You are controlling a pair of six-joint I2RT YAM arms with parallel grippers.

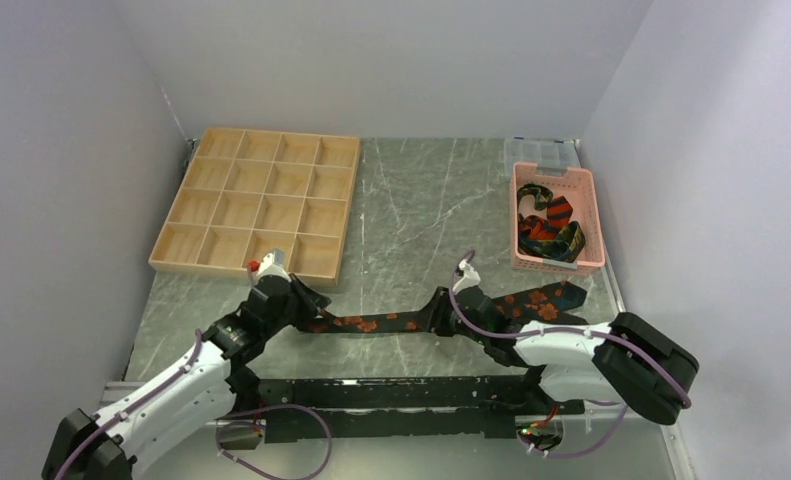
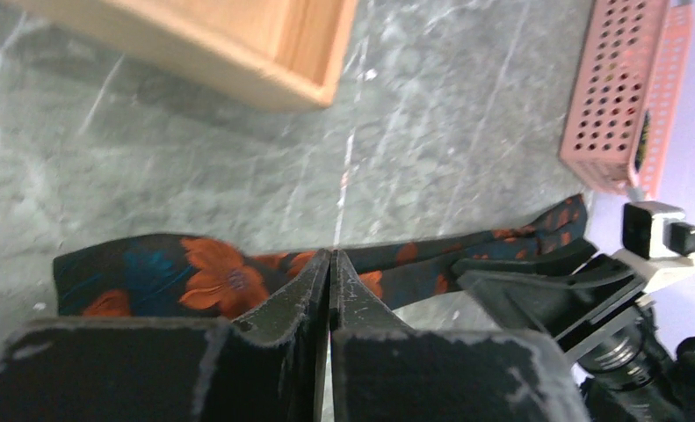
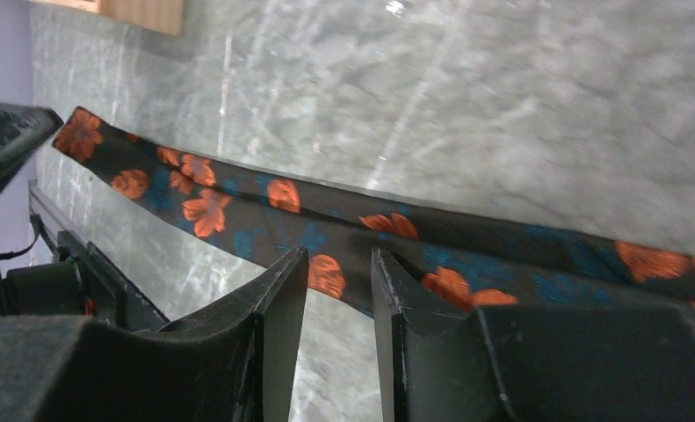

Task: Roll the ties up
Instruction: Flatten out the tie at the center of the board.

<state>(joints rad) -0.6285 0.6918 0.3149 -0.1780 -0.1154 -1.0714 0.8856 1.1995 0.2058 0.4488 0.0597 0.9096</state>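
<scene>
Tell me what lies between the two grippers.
The floral tie, flat on the table, spanning left gripper to right gripper; clearest in the top external view.

Overhead, the left hand [image 1: 313, 303] hides one end of the flowered tie [image 1: 371, 324].

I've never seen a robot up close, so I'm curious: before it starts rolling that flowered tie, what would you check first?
1. Flowered tie lies stretched out flat: ok.
2. Left jaws shut at its folded end: ok.
3. Fabric really pinched between them: cannot tell.
4. Right jaws partly shut over the tie's middle: ok.
5. Other ties sit in the pink basket, apart from it: ok.
6. Wooden tray not touching the tie: ok.
</scene>
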